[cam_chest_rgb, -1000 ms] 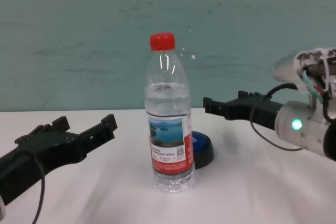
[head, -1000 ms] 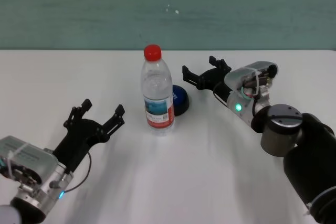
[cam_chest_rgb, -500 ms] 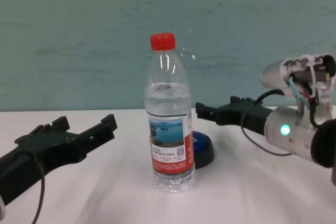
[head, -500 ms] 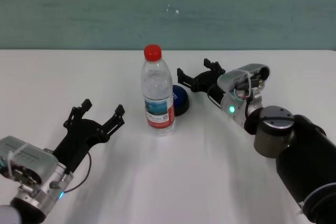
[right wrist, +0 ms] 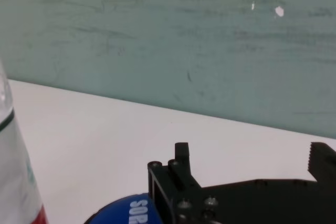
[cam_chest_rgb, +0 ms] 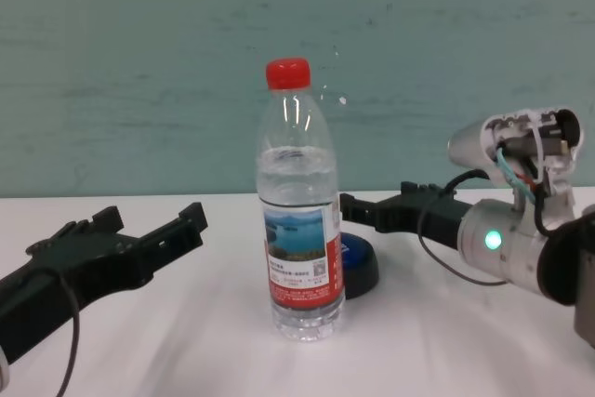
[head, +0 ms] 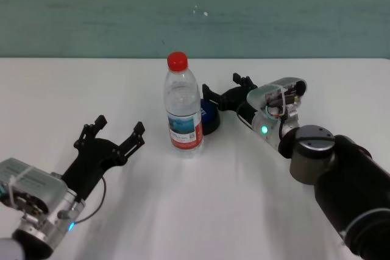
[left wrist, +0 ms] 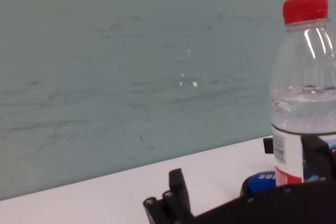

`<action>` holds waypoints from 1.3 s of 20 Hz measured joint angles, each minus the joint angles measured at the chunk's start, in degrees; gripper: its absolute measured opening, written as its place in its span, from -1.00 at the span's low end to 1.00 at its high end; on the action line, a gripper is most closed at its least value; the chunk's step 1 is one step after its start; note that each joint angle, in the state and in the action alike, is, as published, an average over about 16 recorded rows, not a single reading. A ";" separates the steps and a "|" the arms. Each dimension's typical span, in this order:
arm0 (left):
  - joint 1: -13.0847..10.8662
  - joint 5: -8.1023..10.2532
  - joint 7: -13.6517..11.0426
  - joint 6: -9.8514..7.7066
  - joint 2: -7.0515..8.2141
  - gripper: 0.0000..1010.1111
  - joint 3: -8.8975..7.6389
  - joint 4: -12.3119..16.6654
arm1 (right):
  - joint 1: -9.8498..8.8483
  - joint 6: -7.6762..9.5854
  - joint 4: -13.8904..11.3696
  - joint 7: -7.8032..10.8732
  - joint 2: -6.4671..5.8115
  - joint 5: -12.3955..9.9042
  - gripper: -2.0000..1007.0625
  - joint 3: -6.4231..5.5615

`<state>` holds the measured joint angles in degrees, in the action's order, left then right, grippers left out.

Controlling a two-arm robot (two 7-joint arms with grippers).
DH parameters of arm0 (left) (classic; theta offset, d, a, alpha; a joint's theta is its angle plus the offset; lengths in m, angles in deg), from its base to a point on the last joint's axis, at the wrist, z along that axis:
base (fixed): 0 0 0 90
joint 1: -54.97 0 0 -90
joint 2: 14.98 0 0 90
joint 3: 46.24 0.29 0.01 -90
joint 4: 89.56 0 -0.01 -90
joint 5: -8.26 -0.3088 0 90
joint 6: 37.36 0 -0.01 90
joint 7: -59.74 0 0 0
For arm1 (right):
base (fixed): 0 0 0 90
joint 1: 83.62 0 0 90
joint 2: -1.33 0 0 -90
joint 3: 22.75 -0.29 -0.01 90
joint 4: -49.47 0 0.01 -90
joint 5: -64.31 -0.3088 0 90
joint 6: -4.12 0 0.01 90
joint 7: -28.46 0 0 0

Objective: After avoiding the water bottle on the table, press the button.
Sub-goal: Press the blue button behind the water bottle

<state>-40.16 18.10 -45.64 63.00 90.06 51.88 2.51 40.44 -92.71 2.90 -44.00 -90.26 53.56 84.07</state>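
The water bottle (head: 183, 108), clear with a red cap and a lake label, stands upright mid-table; it also shows in the chest view (cam_chest_rgb: 299, 220). The blue button (head: 209, 115) sits just behind and right of it, partly hidden by it, and shows in the chest view (cam_chest_rgb: 359, 264). My right gripper (head: 220, 87) is open, reaching in from the right with its fingers over the button's far right edge, clear of the bottle. The right wrist view shows the button's blue top (right wrist: 126, 211) just below one finger (right wrist: 176, 179). My left gripper (head: 120, 125) is open and empty, left of the bottle.
The white table (head: 244, 211) stretches wide around the bottle. A teal wall (head: 195, 10) runs along the table's far edge. My right forearm (head: 317, 162) lies across the right side.
My right gripper has moved left from the right of the button until its fingers are over it. The bottle, the button and my left arm have not moved.
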 joint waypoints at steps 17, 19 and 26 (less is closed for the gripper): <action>0.00 0.00 0.00 0.00 0.00 1.00 0.00 0.00 | 0.70 -0.57 3.20 0.00 1.12 1.03 0.99 -0.33; 0.00 0.00 0.00 0.00 0.00 1.00 0.00 0.00 | 0.57 -0.54 3.15 0.01 1.13 1.08 0.99 -0.38; 0.00 0.00 0.00 0.00 0.00 1.00 0.00 0.00 | 0.01 -0.38 2.74 0.04 1.05 1.14 0.99 -0.59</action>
<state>-40.16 18.10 -45.64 63.01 90.06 51.88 2.51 40.45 -93.09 5.64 -43.96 -89.22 54.71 83.49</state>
